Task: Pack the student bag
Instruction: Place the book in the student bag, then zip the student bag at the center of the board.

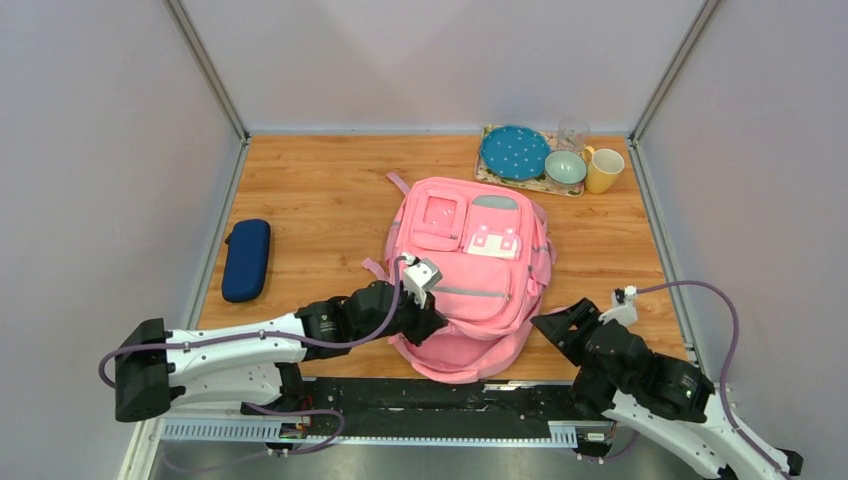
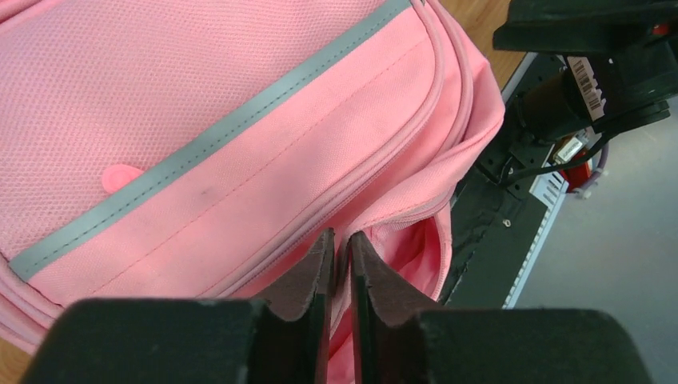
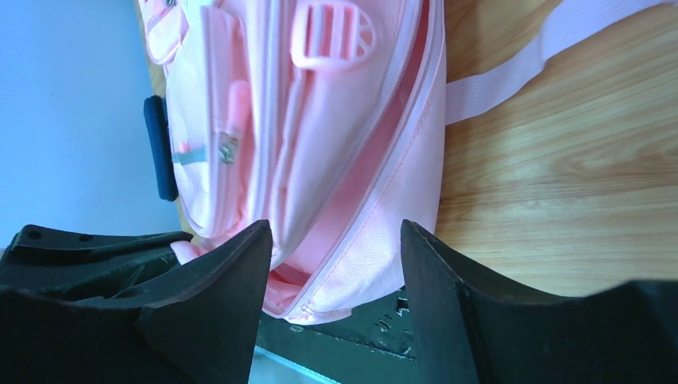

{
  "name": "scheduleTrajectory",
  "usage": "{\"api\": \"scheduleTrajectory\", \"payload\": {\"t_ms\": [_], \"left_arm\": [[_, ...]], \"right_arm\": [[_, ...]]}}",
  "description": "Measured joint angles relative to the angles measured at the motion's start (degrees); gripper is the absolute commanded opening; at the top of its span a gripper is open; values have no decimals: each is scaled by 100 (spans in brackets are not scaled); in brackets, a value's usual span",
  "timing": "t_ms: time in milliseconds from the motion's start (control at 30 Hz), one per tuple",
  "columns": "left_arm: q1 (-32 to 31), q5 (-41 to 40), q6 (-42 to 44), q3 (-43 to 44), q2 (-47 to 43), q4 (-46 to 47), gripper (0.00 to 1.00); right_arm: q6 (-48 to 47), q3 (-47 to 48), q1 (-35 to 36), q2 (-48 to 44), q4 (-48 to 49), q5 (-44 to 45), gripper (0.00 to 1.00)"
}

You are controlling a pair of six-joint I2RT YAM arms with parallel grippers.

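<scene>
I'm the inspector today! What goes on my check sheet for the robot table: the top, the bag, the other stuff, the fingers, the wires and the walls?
Surface: wooden table, with the bag lying in its middle.
Job's things: pink student bag lies flat, front up; its zip looks open at the near end.
Clutter: navy case at the left; at the far right a tray with a blue plate and a bowl, plus a yellow mug and a clear glass.
Grippers: left gripper at the bag's zip seam, fingers nearly together, grip unclear; right gripper open at the bag's near right corner.
Cables: a purple cable loops along each arm.
Surroundings: pale walls on three sides.
</scene>
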Motion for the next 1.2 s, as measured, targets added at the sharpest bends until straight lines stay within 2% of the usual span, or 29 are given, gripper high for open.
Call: {"api": "scheduleTrajectory", "payload": {"t_ms": [67,133,300,467,567,667,733,833,1000,1200], "left_arm": [[9,105,59,4,39,-68,51],[22,262,109,48,94,-251,79],[42,756,334,549,76,-981,80],[46,909,376,745,-800,-1285,80],[42,275,365,752,-1349,-1624,83],[101,-553,326,688,-1482,-1969,85],[286,-935,221,463,-1436,-2210,86],[752,-1099,48,-7,-1353,-2446,86],[2205,-291,-181,-1019,-1725,-2367,89],[3281,1307,-485,-1770,-1937,-1355,89]], "right_arm": [[0,278,0,166,-260,160,64],[0,494,0,516,-435,280,64],[-13,649,0,1314,-632,337,68],[-39,621,0,1187,-575,310,72],[-37,426,0,964,-348,240,73],[-33,96,0,962,46,63,76],[-28,-114,0,1106,385,-81,79],[-17,-262,0,1602,846,-258,83],[-28,-267,0,2081,1298,-330,87],[-42,-310,0,2124,1458,-323,89]]}}
